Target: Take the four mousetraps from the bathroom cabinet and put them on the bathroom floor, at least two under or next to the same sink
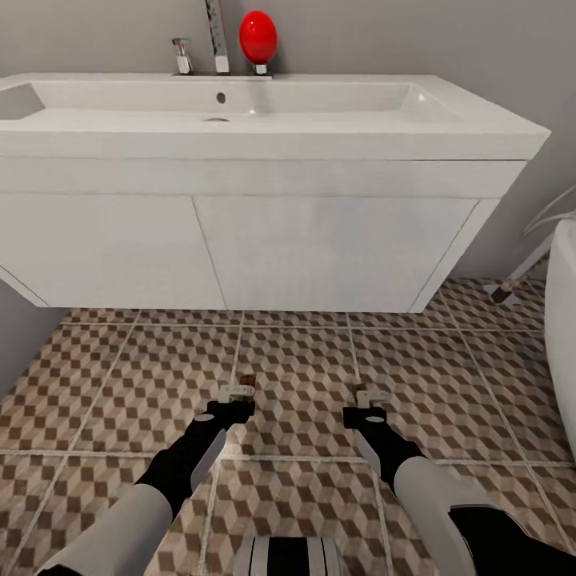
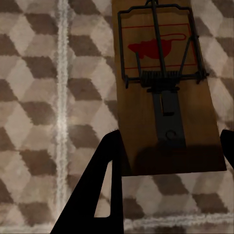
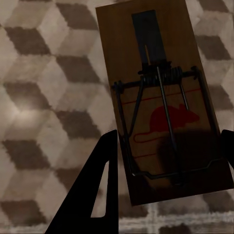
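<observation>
Both arms low over floor (image 1: 448, 376) before sink (image 1: 264, 144).

Left gripper (image 2: 168, 146) jaws wide, trap (image 2: 163, 83) between fingers, long axis along them.

Right gripper (image 3: 168, 151) same, astride its own trap (image 3: 161, 107).

Whether either trap touches tile: cannot tell.

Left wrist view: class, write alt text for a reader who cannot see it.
A wooden mousetrap with a red mouse print and a dark metal spring bar sits between the left pincer's two black fingers. Under it lies the bathroom floor, cube-patterned in brown and beige.
</observation>
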Available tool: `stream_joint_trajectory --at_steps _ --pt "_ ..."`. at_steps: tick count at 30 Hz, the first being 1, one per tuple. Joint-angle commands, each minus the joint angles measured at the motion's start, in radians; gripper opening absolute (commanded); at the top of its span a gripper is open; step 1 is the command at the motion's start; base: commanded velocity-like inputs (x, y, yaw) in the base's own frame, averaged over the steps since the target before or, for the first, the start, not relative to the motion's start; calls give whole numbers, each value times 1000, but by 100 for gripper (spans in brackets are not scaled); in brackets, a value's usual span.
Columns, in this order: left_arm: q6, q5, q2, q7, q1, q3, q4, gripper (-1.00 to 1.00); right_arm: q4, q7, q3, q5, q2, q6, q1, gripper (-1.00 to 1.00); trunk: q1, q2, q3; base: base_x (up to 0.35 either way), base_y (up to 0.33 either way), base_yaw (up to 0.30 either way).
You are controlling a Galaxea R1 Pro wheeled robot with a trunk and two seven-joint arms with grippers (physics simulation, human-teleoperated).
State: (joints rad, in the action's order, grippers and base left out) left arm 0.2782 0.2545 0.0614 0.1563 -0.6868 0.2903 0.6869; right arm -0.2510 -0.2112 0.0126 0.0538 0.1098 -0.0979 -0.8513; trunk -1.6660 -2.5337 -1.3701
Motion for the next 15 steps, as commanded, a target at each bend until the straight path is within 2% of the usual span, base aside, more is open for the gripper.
stream_joint_trajectory --at_steps 1,15 --pt "4 8 -1 11 0 5 2 -100 -2 -2 1 4 0 -7 0 -100 0 -1 -5 0 0 0" --pt "-15 0 -2 11 0 7 2 -100 -2 -2 1 3 1 2 0 -100 -6 -4 -59 0 0 0"
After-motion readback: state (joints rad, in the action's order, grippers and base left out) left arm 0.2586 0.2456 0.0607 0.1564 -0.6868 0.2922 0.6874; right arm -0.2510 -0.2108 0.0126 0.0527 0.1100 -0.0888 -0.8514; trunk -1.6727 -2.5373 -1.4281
